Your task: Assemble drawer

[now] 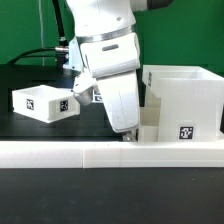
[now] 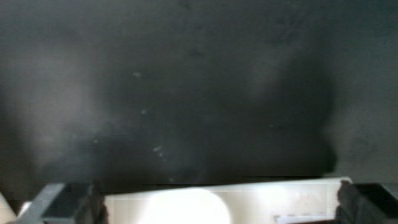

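Observation:
The small open-topped box (image 1: 42, 102) with its marker lies on the black table at the exterior view's left. The larger casing (image 1: 185, 98) stands at the right, marker on its front. My gripper (image 1: 127, 128) is down at table height between them, close beside the casing's lower left corner, where a low white part (image 1: 149, 131) shows. In the wrist view my gripper (image 2: 214, 205) has its jaws wide apart, with a white surface (image 2: 222, 203) filling the gap between the fingers (image 2: 63, 203). I cannot tell if they touch it.
The long low white border wall (image 1: 90, 152) runs along the table's front, just in front of the gripper. Black cables (image 1: 45, 52) hang behind the arm. The black tabletop (image 2: 196, 90) fills the rest of the wrist view.

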Motion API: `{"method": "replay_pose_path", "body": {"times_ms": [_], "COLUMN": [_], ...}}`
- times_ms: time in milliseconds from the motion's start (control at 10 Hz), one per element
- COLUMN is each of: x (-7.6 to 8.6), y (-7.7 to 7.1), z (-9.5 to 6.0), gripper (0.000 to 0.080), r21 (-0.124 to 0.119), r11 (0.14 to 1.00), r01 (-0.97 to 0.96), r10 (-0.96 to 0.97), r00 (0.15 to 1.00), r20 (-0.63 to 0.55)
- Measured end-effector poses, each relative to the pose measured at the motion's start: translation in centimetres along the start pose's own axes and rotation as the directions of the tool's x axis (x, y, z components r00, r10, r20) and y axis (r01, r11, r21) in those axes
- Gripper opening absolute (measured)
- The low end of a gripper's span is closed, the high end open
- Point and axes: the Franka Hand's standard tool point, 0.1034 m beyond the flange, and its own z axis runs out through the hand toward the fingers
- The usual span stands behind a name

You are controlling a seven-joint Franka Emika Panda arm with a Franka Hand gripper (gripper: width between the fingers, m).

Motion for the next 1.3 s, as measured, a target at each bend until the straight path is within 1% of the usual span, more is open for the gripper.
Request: {"method": "replay_pose_path", "body": {"times_ms": [100,400,500,600,700,900,1000,1100,1300], "x": [0.0,-0.2,-0.2,0.0,-0.1,1.2,1.6,1.6,1.5], "y": [0.1,0.1,0.2,0.4,0.4,-0.1,0.0,0.1,0.1], "z": [0.0,-0.1,-0.1,-0.3,-0.4,-0.1,-0.2,-0.2,-0.1], "gripper": [0.0649,0.0649,0.0649,0.0649,0.0649,0.0649,0.0649,0.0649,0.0649], "r21": [0.009,0.009,0.006,-0.007,-0.005,0.04,0.049,0.058,0.058], "r11": [1.0,1.0,1.0,0.996,0.99,0.987,0.986,0.986,0.987], "r01": [0.013,0.0,0.016,0.093,0.143,0.157,0.157,0.154,0.152], "r10": [-0.013,0.0,-0.016,-0.093,-0.143,-0.158,-0.159,-0.156,-0.155], "r00": [1.0,1.0,1.0,0.996,0.99,0.987,0.987,0.987,0.987], "r20": [0.015,0.013,0.014,0.013,0.009,0.028,0.03,0.037,0.037]}}
